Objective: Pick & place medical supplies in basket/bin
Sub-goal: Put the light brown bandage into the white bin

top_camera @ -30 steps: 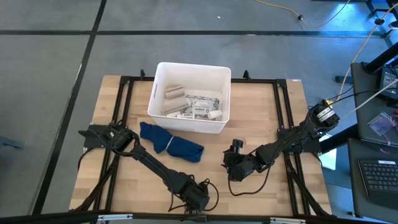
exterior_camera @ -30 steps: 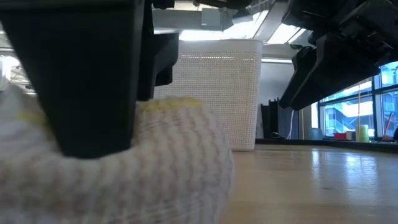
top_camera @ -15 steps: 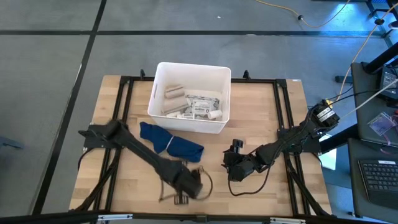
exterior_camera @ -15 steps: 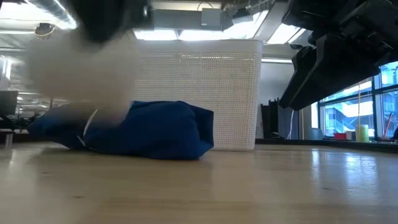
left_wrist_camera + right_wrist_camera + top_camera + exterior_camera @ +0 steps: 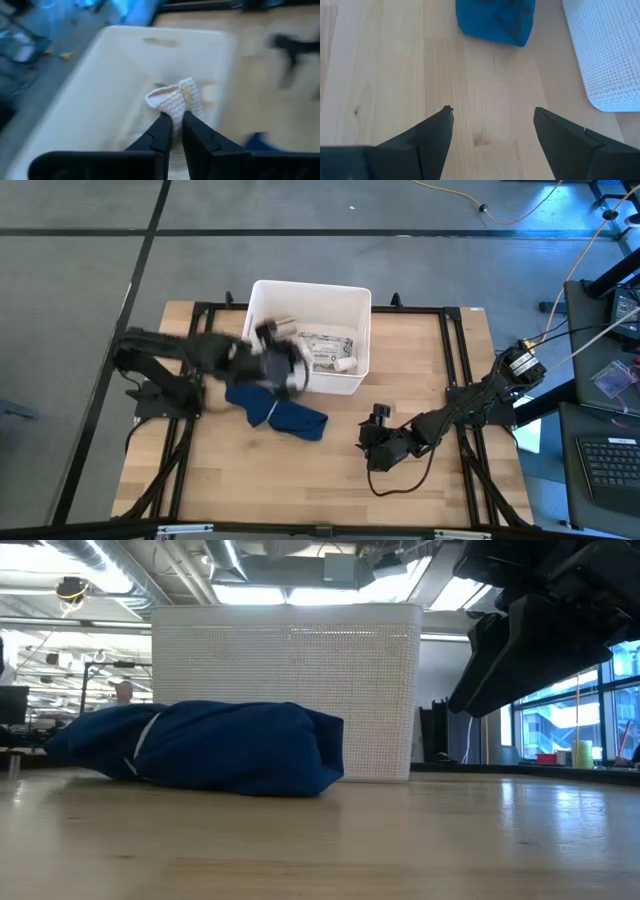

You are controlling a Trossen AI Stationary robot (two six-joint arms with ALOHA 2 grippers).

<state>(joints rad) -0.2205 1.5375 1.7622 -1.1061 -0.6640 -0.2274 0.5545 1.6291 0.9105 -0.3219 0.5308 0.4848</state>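
Left gripper (image 5: 172, 131) pinches last bandage roll (image 5: 175, 100) above tub (image 5: 310, 385); supplies (image 5: 325, 350) binned; right gripper (image 5: 492, 132) spread, idle.

Grey floor (image 5: 80, 270), bright windows (image 5: 560, 710) beyond

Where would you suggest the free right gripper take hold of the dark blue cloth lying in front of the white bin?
Probably from above, at the dark blue cloth end nearest the right gripper, where it bunches into a raised fold that open fingers could straddle, clear of the white bin.
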